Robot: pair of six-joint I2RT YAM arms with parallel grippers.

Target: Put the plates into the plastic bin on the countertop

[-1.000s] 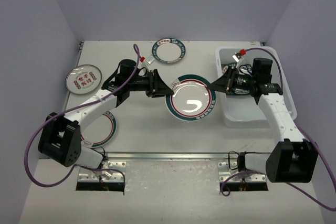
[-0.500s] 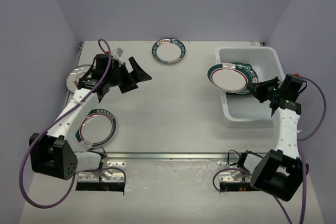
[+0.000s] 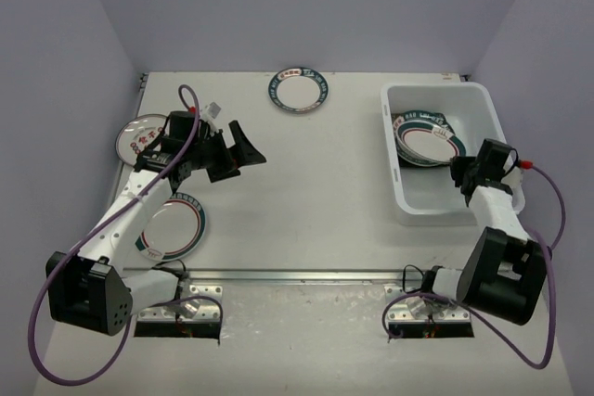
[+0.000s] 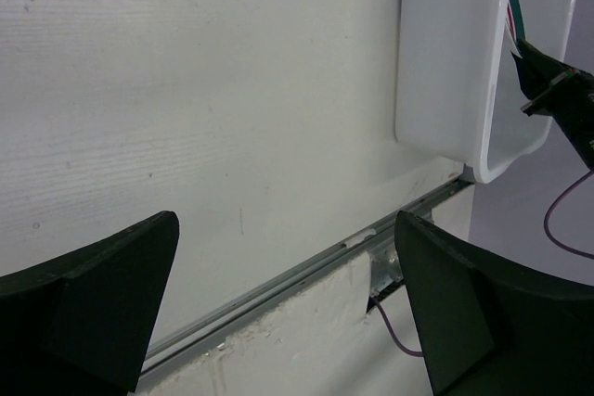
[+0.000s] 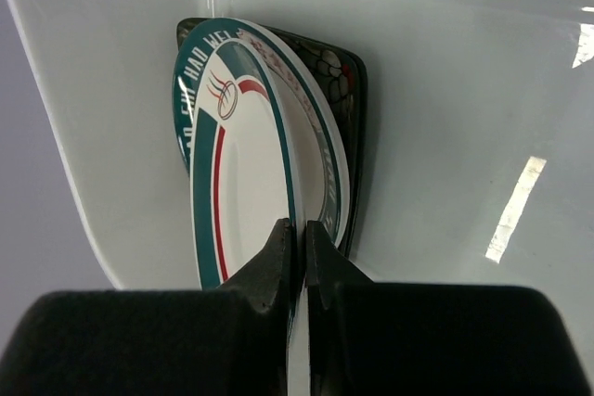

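- Three plates lie out on the off-white matte countertop (image 3: 334, 183): two round white teal-rimmed plates, one at the far edge (image 3: 299, 90) and one near the left arm's base (image 3: 176, 229), plus one round red-medallion plate (image 3: 139, 136) at the left.
- One white translucent plastic bin (image 3: 434, 197) stands at the right and holds a stack of at least three plates: a top teal-rimmed plate (image 5: 251, 192), a second round plate (image 5: 329, 164) under it, and a black floral square plate (image 5: 348, 71) lowest.
- The right gripper (image 5: 299, 234) pinches the top plate's rim inside the bin.
- The left gripper (image 3: 243, 146) is spread wide and holds nothing, above the countertop beside the medallion plate.
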